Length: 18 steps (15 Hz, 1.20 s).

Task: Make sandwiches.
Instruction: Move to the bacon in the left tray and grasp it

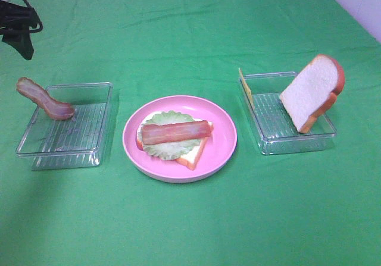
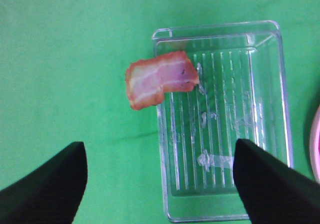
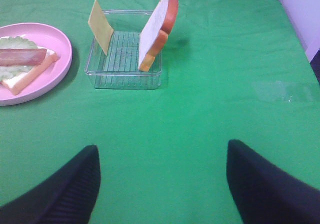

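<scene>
On the pink plate (image 1: 223, 141) lies the partial sandwich (image 1: 175, 136): a white bread slice, pale green lettuce and one bacon strip (image 1: 175, 131) on top. A second bacon strip (image 1: 44, 99) hangs over the far left rim of the left clear tray (image 1: 65, 141). The right clear tray (image 1: 292, 138) holds an upright yellow cheese slice (image 1: 246, 87) and a leaning bread slice (image 1: 312, 90). My left gripper (image 2: 159, 144) hovers open above the left tray (image 2: 220, 134), with the bacon strip (image 2: 160, 78) ahead of it. My right gripper (image 3: 162, 146) is open over the cloth, short of the right tray (image 3: 125, 68).
A green cloth (image 1: 190, 224) covers the whole table. A black part of the left arm (image 1: 16, 22) shows at the far left corner. A pale wall or floor strip (image 1: 357, 4) borders the cloth at the far right.
</scene>
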{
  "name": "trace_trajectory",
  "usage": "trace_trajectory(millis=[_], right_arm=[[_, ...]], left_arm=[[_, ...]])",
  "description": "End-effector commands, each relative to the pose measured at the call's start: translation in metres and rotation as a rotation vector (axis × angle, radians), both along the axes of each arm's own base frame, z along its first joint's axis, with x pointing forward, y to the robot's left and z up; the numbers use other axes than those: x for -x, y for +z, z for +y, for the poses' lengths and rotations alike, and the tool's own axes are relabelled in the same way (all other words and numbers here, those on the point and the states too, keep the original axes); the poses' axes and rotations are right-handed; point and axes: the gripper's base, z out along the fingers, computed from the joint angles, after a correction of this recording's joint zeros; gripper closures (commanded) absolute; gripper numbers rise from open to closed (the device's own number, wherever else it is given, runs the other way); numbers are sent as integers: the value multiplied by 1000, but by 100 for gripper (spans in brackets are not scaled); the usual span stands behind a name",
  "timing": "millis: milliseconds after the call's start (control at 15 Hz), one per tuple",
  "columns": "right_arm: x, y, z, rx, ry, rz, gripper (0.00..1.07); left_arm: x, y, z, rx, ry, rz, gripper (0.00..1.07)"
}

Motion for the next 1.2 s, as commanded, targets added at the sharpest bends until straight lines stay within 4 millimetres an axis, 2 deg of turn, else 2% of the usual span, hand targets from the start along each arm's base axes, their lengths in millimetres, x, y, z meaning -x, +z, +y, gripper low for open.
trace_trajectory(millis=[67, 600, 867, 1200], right_arm=[[1, 0, 0, 7, -1, -20, 39], [1, 0, 0, 7, -1, -20, 39], [1, 0, 0, 7, -1, -20, 39], [1, 0, 0, 7, -1, -20, 39]], left_arm=[[-14, -14, 15, -3, 55, 35, 32], [-56, -51, 11, 13, 62, 106, 36], [-64, -77, 6, 54, 77, 164, 36], [-68, -97, 6, 42, 58, 200, 37]])
